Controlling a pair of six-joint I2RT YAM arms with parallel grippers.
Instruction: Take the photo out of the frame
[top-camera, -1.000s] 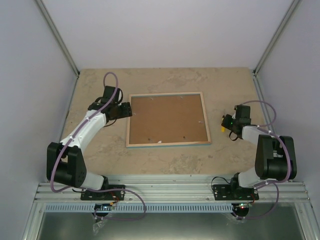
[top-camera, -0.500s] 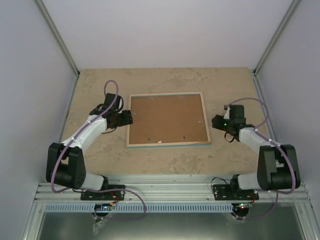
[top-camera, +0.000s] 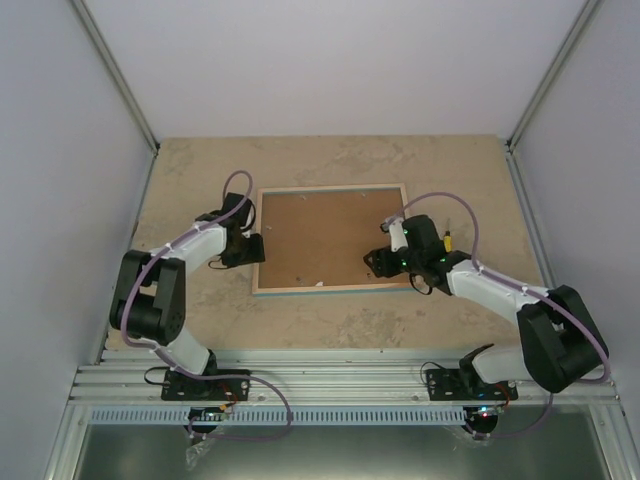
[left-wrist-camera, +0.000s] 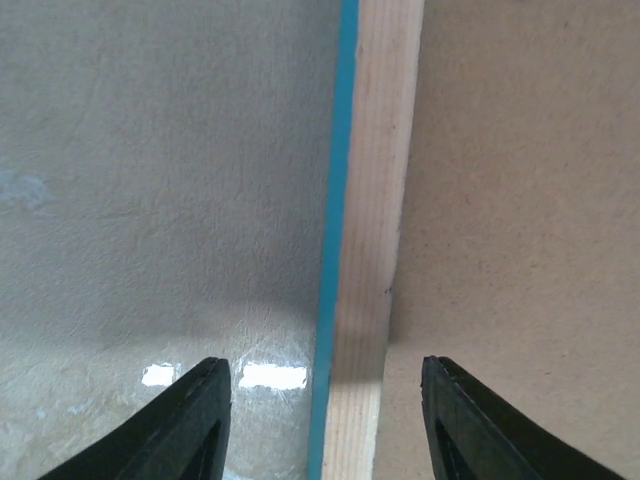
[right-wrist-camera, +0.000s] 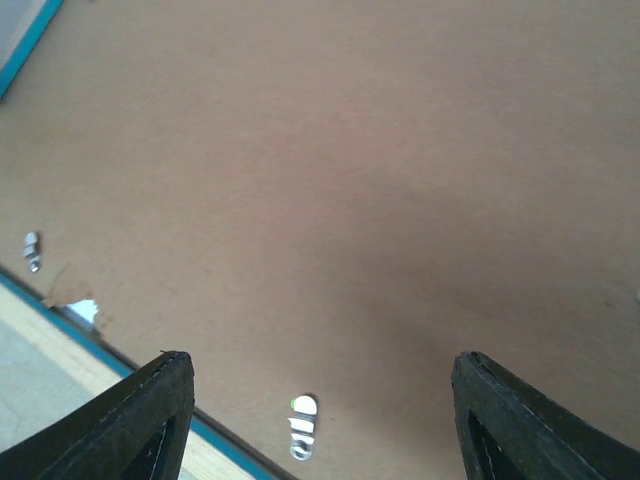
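Lying face down mid-table, the frame (top-camera: 330, 187) has not shifted; its board (top-camera: 320, 235) faces up and the photo stays hidden beneath. Your right gripper (top-camera: 378, 262) has swung in from the side over the board's near right part, jaws now spread and empty, 1 clip (right-wrist-camera: 303, 425) between them. Your left gripper (top-camera: 252, 247) has closed in, jaws apart astride the left rail (left-wrist-camera: 370, 200). Approach looks done; freeing the board comes next.

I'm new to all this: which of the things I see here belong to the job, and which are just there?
Job:
- frame, face down
- back panel
- clips
- left gripper
- right gripper
- photo: hidden

Just there:
- table
- walls
- rail
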